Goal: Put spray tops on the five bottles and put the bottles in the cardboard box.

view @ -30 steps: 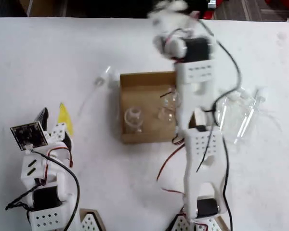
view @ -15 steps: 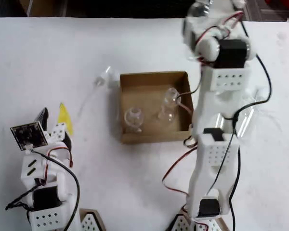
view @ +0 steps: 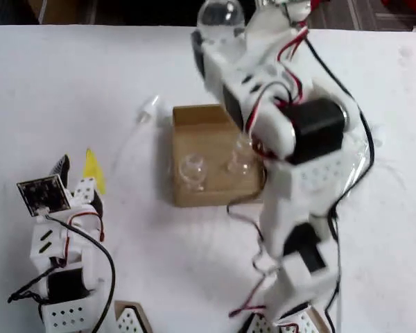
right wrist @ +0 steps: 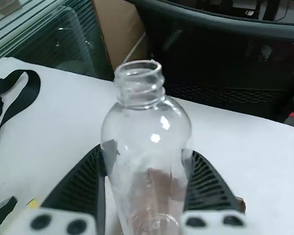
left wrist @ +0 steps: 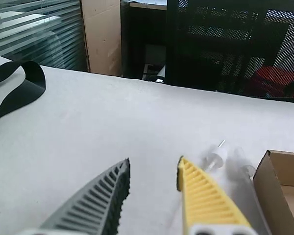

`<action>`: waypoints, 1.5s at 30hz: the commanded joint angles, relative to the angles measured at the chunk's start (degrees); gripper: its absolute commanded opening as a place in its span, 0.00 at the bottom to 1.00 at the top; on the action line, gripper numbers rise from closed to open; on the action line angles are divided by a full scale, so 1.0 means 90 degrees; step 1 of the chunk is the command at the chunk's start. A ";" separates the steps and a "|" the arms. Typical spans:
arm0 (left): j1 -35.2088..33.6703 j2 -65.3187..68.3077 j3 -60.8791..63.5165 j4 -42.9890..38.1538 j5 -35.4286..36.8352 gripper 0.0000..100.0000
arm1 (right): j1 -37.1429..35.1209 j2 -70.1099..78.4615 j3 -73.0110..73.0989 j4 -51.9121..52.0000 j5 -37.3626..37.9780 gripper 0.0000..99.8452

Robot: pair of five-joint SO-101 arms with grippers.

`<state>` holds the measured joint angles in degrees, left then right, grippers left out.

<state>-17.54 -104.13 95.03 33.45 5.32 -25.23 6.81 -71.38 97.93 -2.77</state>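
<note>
I see clear bottle [right wrist: 147,132], brown cardboard box [view: 194,198], white bench [view: 69,76]; left claw [left wrist: 153,166] grey and yellow, ribbed; right claw [right wrist: 147,159] black.

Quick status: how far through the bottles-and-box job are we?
Done: at least two clear bottles sit in the cardboard box; I cannot tell whether they carry tops. In hand: the right gripper has its jaws shut on an uncapped bottle, held up. Remaining: cap it, likely with the spray top lying beside the box, box it, then the others. The left gripper is open.
</note>
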 commanded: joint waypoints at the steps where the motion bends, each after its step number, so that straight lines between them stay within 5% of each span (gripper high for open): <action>1: -0.0005 -0.0063 -0.0059 -0.0147 -0.0117 0.15 | -0.0093 -0.1792 0.1309 -0.0015 -0.0068 0.02; 14: 0.0562 -0.0063 -0.0674 0.0205 -0.0147 0.16 | 0.0181 -0.4723 0.5988 -0.1812 -0.0020 0.02; 24: 0.2144 -0.0054 -0.2217 0.0830 -0.0957 0.16 | -0.0054 -0.6833 1.0266 -0.4322 0.0586 0.02; 32: 0.2857 -0.0063 -0.2725 0.0830 -0.0938 0.16 | -0.0747 -0.7546 1.2024 -0.5201 0.0752 0.02; 38: 0.2926 -0.0063 -0.3067 0.0830 0.0039 0.16 | -0.1333 -0.7712 1.3089 -0.6266 0.0733 0.02; 45: 0.3306 -0.0063 -0.3067 0.0821 0.0176 0.16 | -0.1411 -0.7722 1.4046 -0.7370 0.0723 0.02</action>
<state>8.13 -104.84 69.98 40.84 5.58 -36.92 -61.67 52.66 36.66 3.12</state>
